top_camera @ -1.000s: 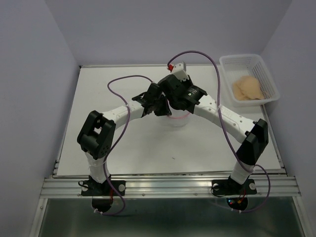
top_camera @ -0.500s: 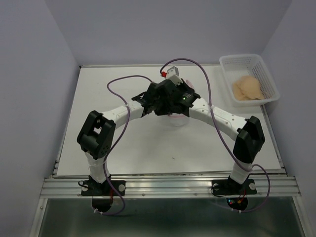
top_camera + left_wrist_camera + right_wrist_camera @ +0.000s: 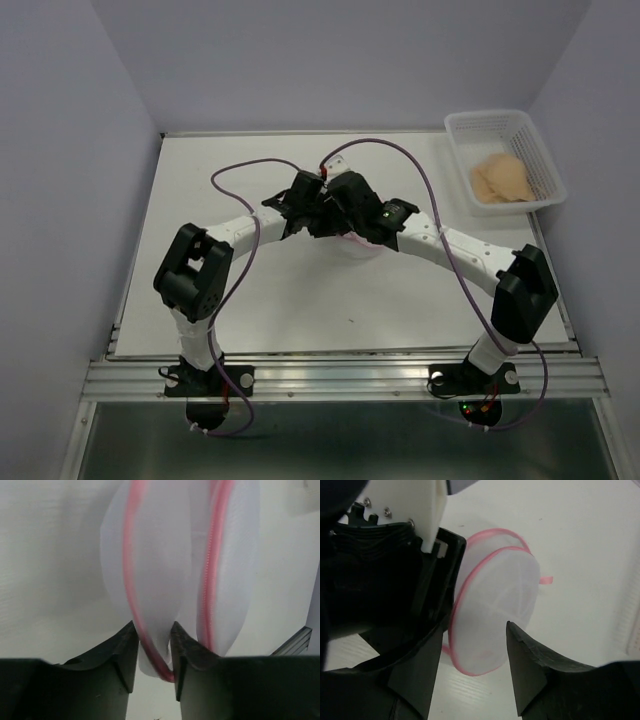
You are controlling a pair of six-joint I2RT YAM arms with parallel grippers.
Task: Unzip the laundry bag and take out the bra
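Note:
The laundry bag (image 3: 362, 247) is a round white mesh pouch with pink piping, mid-table and mostly hidden under both grippers in the top view. In the left wrist view the laundry bag (image 3: 165, 565) stands on edge, a fold of its piped rim lying loosely in the gap of my left gripper (image 3: 153, 625), whose jaws stand apart. My left gripper (image 3: 320, 222) meets my right gripper (image 3: 345, 225) over the pouch. My right gripper (image 3: 475, 630) is open wide, with the laundry bag (image 3: 495, 605) just beyond its fingertips. The peach bra (image 3: 501, 180) lies in the basket.
A white lattice basket (image 3: 512, 124) stands at the table's back right corner, and its edge (image 3: 634, 620) shows at the right of the right wrist view. The left arm's gripper body (image 3: 385, 570) fills the upper left there. Purple cables loop above both arms.
Both grippers have opened from shut. The right wrist has swung left and lower over the pouch, beside the left gripper. The left arm has hardly moved.

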